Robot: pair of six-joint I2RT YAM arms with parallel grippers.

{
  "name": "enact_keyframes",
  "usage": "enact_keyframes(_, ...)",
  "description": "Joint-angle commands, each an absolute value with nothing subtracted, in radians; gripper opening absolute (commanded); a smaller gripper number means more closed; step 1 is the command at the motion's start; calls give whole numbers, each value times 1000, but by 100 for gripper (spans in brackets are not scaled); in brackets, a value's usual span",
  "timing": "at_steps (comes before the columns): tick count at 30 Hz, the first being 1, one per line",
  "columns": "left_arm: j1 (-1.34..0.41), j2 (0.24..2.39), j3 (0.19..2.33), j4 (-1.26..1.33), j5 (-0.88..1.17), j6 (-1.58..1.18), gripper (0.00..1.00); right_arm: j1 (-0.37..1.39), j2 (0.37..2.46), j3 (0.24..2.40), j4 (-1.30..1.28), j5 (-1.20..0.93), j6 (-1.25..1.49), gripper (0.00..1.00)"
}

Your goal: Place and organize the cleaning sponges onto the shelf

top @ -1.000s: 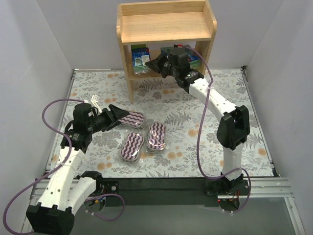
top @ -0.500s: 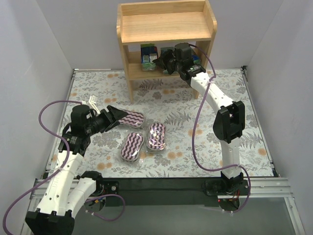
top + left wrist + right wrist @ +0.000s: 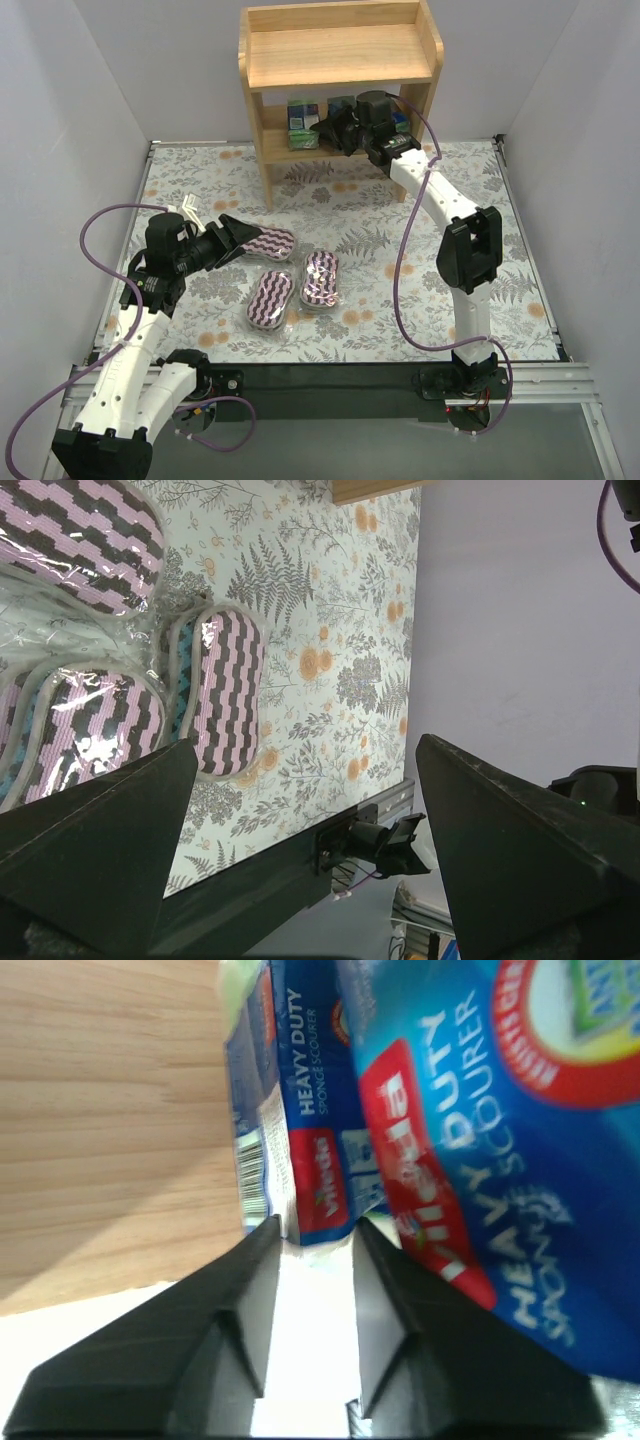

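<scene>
Printed packs [image 3: 303, 117] stand on the lower tier of the shelf [image 3: 340, 48], partly hidden by my right gripper [image 3: 326, 128], which reaches in under the shelf's top tier. Its jaws show a narrow gap with a pack's bottom edge right at the tips; pinching or not, I can't tell. Three striped pads [image 3: 270, 298] lie on the floral mat [image 3: 500, 250] in front of the shelf, well apart from its feet, with a strip of mat between and their wraps touching. My left gripper [image 3: 246, 243], jaws spread wide, hangs in the air well above the mat. White walls [image 3: 70, 100] stand on both sides of the shelf.
</scene>
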State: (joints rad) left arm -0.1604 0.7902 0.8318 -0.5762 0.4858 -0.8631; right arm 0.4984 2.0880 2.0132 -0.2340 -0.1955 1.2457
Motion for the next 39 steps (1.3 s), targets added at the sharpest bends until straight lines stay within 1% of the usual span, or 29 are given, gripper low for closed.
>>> enact_keyframes(1, -163, 778, 871, -604, 485, -867, 83, 499, 2030, 2026, -224, -210, 1224, 30)
enact_keyframes(2, -163, 776, 874, -606, 483, -868, 83, 497, 2025, 2028, -224, -213, 1223, 34)
enact_keyframes(4, -164, 775, 874, -606, 483, -868, 84, 499, 2002, 2036, -224, -219, 1215, 39)
enact_keyframes(5, -164, 775, 876, -606, 483, -870, 84, 500, 1991, 2036, -225, -221, 1209, 43)
enact_keyframes(6, -164, 776, 876, -604, 483, -871, 84, 500, 1965, 2031, -224, -227, 1206, 45)
enact_keyframes(7, -164, 778, 877, -603, 483, -874, 84, 500, 1948, 2007, -225, -229, 1203, 46)
enact_keyframes(11, -163, 787, 877, -589, 485, -877, 86, 502, 1843, 1896, -224, -242, 1172, 59)
enact_keyframes(13, -163, 795, 877, -583, 486, -877, 87, 502, 1780, 1850, -224, -259, 1143, 61)
enact_keyframes(16, -164, 810, 874, -572, 489, -870, 89, 502, 1672, 1711, -225, -302, 1080, 62)
enact_keyframes(17, -163, 814, 876, -563, 494, -870, 90, 502, 1642, 1625, -225, -320, 1054, 63)
enact_keyframes(19, -164, 827, 871, -546, 503, -867, 91, 502, 1539, 1522, -226, -339, 969, 63)
enact_keyframes(20, -164, 830, 870, -534, 515, -865, 93, 502, 1502, 1473, -232, -344, 945, 64)
enact_keyframes(21, -164, 834, 864, -519, 520, -870, 94, 502, 1427, 1360, -239, -344, 922, 65)
enact_keyframes(23, -163, 848, 854, -483, 534, -877, 98, 502, 1355, 1258, -258, -344, 850, 67)
enact_keyframes(25, -164, 854, 839, -459, 545, -893, 98, 502, 1258, 1123, -293, -353, 812, 69)
enact_keyframes(31, -164, 908, 795, -356, 640, -887, 98, 505, 1097, 884, -438, -408, 664, 71)
enact_keyframes(32, -169, 919, 796, -356, 644, -870, 98, 506, 1077, 855, -451, -405, 657, 71)
enact_keyframes(33, -175, 929, 801, -360, 638, -849, 95, 508, 1039, 833, -460, -403, 649, 71)
enact_keyframes(34, -204, 963, 810, -370, 614, -824, 89, 508, 1020, 812, -475, -399, 650, 71)
enact_keyframes(36, -250, 1027, 877, -460, 568, -738, 84, 509, 968, 755, -479, -385, 661, 71)
enact_keyframes(37, -306, 1101, 908, -492, 511, -707, 77, 511, 956, 738, -480, -384, 664, 71)
enact_keyframes(38, -337, 1145, 931, -541, 483, -669, 73, 509, 944, 717, -482, -383, 669, 71)
enact_keyframes(39, -368, 1181, 974, -558, 453, -654, 66, 509, 927, 707, -483, -379, 672, 71)
